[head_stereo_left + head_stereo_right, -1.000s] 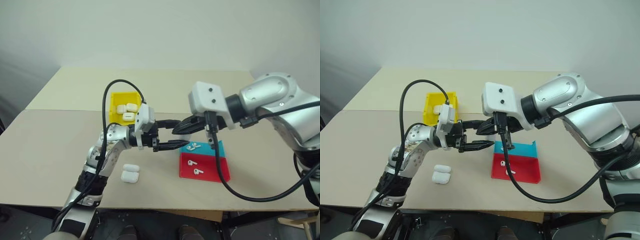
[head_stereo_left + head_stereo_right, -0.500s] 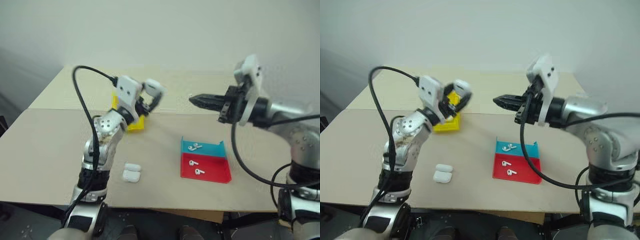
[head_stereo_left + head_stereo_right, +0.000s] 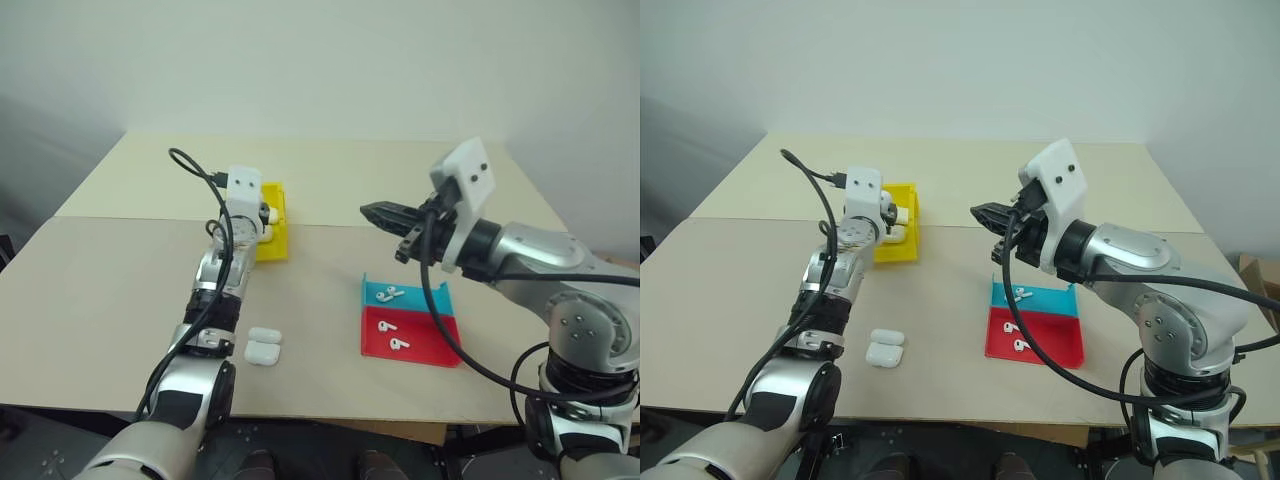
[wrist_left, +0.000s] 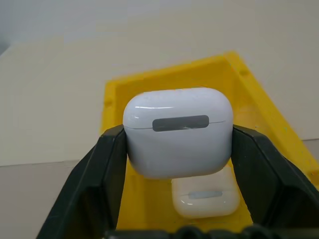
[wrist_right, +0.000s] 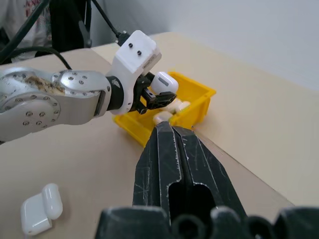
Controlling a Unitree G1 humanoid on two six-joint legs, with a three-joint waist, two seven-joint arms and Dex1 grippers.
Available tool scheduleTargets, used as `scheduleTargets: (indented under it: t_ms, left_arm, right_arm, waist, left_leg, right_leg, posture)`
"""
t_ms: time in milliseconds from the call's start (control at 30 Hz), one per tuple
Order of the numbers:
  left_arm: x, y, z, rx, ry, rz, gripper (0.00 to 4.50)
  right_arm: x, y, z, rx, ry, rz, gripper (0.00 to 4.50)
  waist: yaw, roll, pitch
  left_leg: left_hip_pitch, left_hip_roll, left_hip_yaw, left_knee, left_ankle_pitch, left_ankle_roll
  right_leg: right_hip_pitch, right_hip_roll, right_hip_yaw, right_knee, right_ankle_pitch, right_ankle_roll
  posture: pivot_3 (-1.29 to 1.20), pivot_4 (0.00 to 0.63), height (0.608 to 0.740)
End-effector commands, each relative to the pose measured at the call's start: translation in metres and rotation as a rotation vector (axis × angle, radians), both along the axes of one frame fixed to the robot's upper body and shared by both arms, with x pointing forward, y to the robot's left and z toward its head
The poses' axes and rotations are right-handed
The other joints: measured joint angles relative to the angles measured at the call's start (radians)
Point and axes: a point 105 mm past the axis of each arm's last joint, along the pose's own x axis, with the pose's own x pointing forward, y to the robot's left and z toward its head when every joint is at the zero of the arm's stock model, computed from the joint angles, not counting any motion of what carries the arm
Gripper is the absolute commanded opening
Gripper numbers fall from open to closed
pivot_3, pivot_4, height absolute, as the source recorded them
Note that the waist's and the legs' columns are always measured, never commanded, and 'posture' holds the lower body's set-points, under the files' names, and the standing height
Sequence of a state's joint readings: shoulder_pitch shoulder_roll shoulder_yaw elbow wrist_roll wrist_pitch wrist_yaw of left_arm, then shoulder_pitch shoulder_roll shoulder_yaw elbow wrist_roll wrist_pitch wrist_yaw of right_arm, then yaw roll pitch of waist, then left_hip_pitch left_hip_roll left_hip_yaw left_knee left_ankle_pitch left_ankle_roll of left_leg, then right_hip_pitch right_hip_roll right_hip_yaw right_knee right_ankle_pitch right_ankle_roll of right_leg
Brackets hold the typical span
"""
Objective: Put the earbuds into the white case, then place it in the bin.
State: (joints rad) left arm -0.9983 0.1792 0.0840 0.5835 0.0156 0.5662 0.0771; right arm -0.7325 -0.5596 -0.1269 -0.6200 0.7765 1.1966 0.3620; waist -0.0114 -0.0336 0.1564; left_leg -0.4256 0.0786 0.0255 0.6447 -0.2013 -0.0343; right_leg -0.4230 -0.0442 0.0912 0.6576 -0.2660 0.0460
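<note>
Left gripper (image 4: 177,149): holds the white case (image 4: 178,130) between its two black fingers, one on each side, lid closed (jaws spread as wide as the case itself).
Case position: held over the bin (image 4: 259,107), above another case (image 4: 205,195) that lies on the bin's floor.
Right gripper (image 5: 172,144): fingers pressed together, holding nothing, hanging in the air above the table (image 3: 90,290) near the trays.
Progress: judging by the closed lid and the case poised over the bin, the loading step looks finished and only the release remains.
Left over: loose earbuds (image 3: 390,294) lie on the teal tray (image 3: 430,296) and red tray (image 3: 435,345); an open case (image 3: 262,346) sits on the table near the left arm, so further rounds seem likely.
Hidden: whether earbuds are inside the held case cannot be told; the head views show little of the bin's contents behind the left gripper.
</note>
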Motion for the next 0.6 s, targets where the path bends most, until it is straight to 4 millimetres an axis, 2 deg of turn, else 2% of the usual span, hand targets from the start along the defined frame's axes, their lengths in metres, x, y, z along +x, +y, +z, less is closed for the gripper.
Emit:
scheduleTargets:
  t_ms: [33,233,300,367,467,600]
  left_arm:
    - [0.006,-0.006,0.015,0.017,-0.06,-0.011,4.48]
    - [0.002,-0.002,0.033,-0.049,-0.162,-0.034,4.48]
    - [-0.01,0.001,0.05,-0.099,-0.252,-0.127,4.48]
    - [-0.028,0.005,0.065,-0.129,-0.311,-0.248,4.48]
    - [-0.053,0.006,0.074,-0.06,-0.35,-0.395,4.48]
    - [-0.111,0.005,0.083,-0.005,-0.44,-0.668,4.48]
  right_arm:
    - [-0.007,0.001,0.005,-0.02,-0.034,0.0,0.0]
    - [-0.007,-0.005,0.008,-0.017,-0.041,-0.016,0.0]
    - [-0.008,-0.007,0.009,-0.01,-0.051,-0.017,0.0]
    - [-0.009,-0.01,0.01,0.007,-0.066,-0.013,0.0]
    - [-0.012,-0.014,0.009,0.022,-0.085,0.0,0.0]
    - [-0.016,-0.026,-0.011,0.008,-0.079,0.006,0.0]
  waist:
    - [0.0,0.0,0.0]
    - [-0.002,0.0,0.0]
    - [-0.005,0.0,0.0]
    - [-0.009,0.0,0.0]
    - [-0.011,0.0,0.0]
    - [-0.008,0.0,0.0]
  left_leg:
    - [0.0,0.0,0.0,0.0,0.0,0.0]
    - [0.0,0.0,0.0,0.0,0.0,0.0]
    - [0.0,0.0,0.0,0.0,0.0,0.0]
    - [0.001,0.0,0.0,-0.002,0.0,0.0]
    - [0.001,0.0,0.0,-0.002,0.001,-0.001]
    - [0.003,0.0,0.0,-0.002,0.001,-0.002]
  right_leg:
    - [0.0,0.0,0.0,0.0,0.0,0.0]
    - [0.0,0.0,0.0,0.001,0.0,0.0]
    - [0.0,0.0,0.0,0.0,0.0,0.0]
    - [0.0,0.0,0.001,0.0,0.0,0.0]
    - [-0.001,0.0,0.001,0.002,0.0,0.0]
    - [0.001,0.0,0.001,0.001,0.0,0.0]
  posture:
    - [0.0,0.15,0.74]
    - [0.0,0.15,0.74]
    - [0.0,0.15,0.74]
    - [0.0,0.15,0.74]
    - [0.0,0.15,0.74]
    - [0.0,0.15,0.74]
